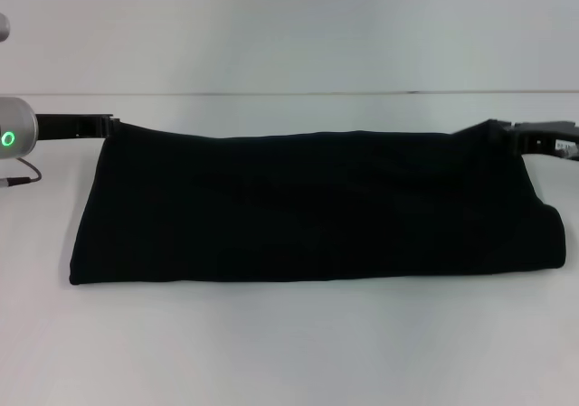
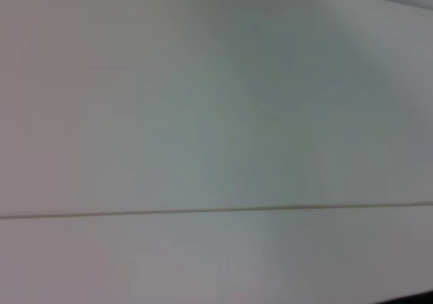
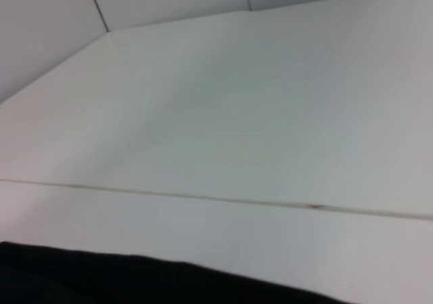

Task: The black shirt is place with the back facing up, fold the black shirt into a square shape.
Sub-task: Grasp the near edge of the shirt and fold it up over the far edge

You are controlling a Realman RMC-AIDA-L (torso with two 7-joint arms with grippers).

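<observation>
From my head camera I see the black shirt (image 1: 308,209) lying across the middle of the white counter (image 1: 289,352) as a long folded band, running from my left to my right; its near edge is a straight fold, its far edge sags a little between the two far corners. My left tool (image 1: 101,126) sits at the far left corner of the shirt, touching the cloth there; my right tool (image 1: 507,136) sits at the far right corner, where the fabric rises to a small peak against it. Both tools are clenched on the cloth. A thin cable (image 1: 20,178) hangs from my left arm. My right wrist camera shows an edge of the shirt (image 3: 101,277) with bare counter (image 3: 237,128) beyond it; my left wrist camera shows almost only white surface.
</observation>
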